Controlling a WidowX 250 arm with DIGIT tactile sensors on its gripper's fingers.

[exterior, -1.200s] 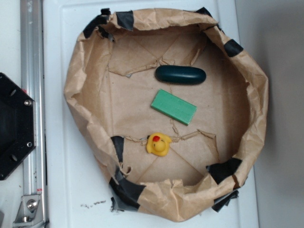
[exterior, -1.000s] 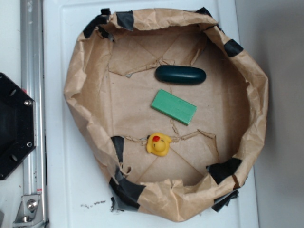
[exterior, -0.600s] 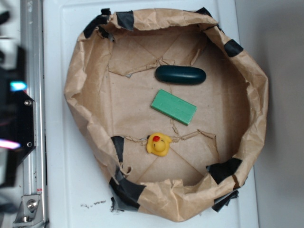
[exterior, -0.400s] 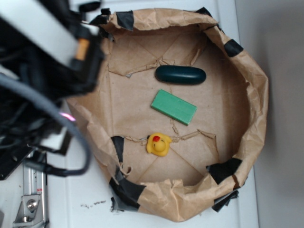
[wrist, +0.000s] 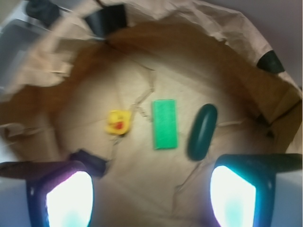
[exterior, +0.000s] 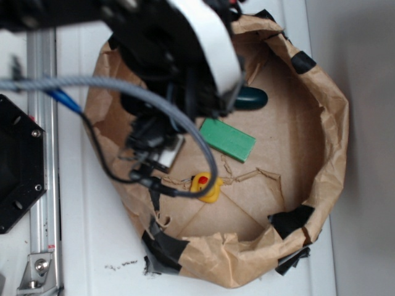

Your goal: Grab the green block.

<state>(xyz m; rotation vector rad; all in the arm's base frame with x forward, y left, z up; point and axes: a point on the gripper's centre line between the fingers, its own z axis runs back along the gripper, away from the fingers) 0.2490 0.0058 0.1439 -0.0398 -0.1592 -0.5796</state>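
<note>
Flat bright-green rectangular block lying on floor of crumpled brown paper basin, mid-basin, between small yellow rubber duck and dark teal oval capsule; touching neither.

Gripper hanging high above, fingers spread wide, holding nothing; two fingertips glowing at bottom edge of wrist view.

Block sitting ahead of gap between fingers, nearly centred. Its long axis running front-to-back in wrist view, so fingers lining up across short width.

Judgement: advance forward, then descend; capsule is closer neighbour to avoid.

In exterior view arm covering basin's upper left; block partly visible.

Soft even daylight; blurred arm, hazy wrist view.
</note>
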